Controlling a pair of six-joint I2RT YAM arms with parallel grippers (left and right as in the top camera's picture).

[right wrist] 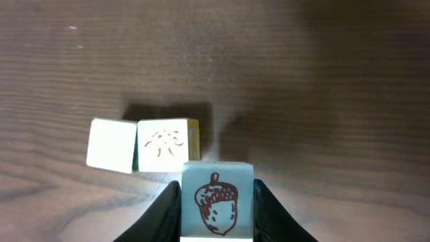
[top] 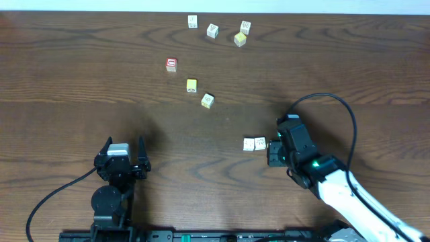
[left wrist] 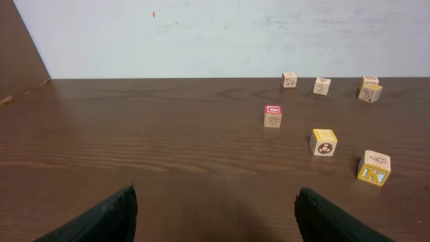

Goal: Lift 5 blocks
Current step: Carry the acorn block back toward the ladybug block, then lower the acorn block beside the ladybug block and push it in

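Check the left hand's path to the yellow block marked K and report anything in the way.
Nothing visible blocks it. Only bare table lies between the open left hand and the K block. The yellow-topped block and red-topped cube sit farther back, to its left.

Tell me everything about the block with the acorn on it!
The acorn block is a small cube, seemingly wood, its pale face showing a brown drawn acorn. It is held level, pinched on two sides by the dark fingers of the right claw. A cream block with red marks lies just beyond it on the brown table; whether they touch is unclear.
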